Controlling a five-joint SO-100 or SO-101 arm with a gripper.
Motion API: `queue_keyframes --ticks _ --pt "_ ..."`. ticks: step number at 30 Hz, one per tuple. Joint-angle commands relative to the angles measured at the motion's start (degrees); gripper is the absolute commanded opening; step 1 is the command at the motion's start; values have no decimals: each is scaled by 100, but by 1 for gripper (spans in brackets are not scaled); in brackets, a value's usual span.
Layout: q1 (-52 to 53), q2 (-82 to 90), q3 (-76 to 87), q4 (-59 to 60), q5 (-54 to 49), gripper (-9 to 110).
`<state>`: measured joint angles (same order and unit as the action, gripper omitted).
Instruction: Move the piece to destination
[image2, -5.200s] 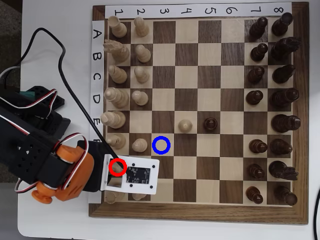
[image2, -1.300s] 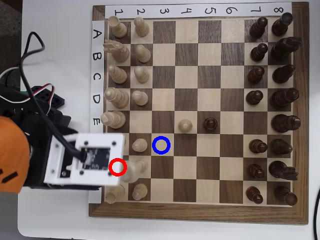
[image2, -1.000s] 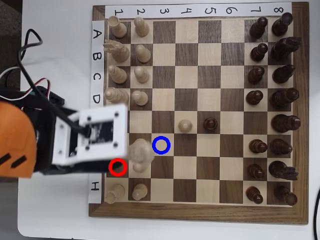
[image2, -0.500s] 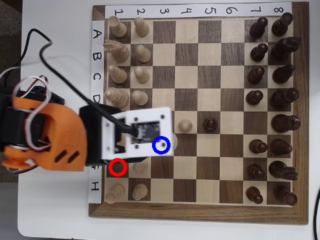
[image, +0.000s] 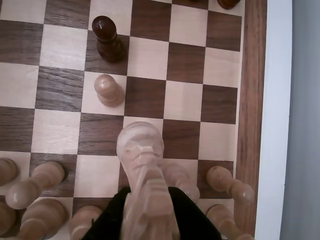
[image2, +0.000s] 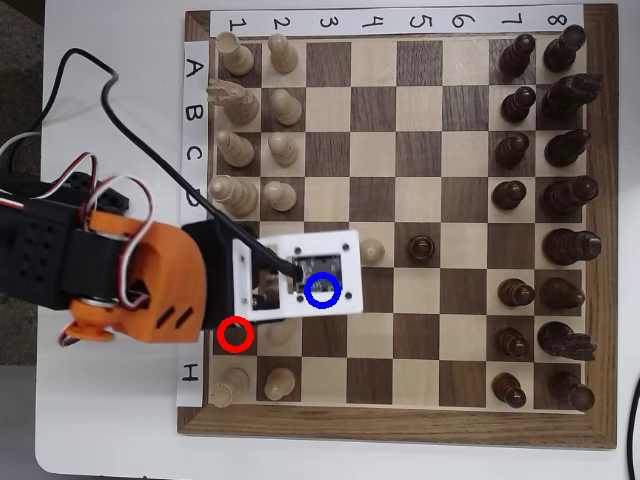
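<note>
Knight (image: 142, 175) sits clamped in my pincer (image: 145, 215), hanging tilted over the board (image: 250, 75), its long axis running at a slant from my wrist. From overhead, the blue-ringed square (image2: 323, 290) lies directly under my head, but I judge the drop is not plumb down.

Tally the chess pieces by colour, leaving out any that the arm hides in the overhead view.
Dark pieces: 16
Pale pieces standing in plain overhead view: 12
Pale knight gripped in the tool, wrist view: 1
Total: 29
</note>
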<state>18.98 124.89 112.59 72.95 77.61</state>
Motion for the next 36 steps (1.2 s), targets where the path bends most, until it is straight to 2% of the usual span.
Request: queue_keyframes --ticks 1,36 --pt "88 -53 44 -229 -70 2" --pt "79 -1723 -554 -580 -193 2"
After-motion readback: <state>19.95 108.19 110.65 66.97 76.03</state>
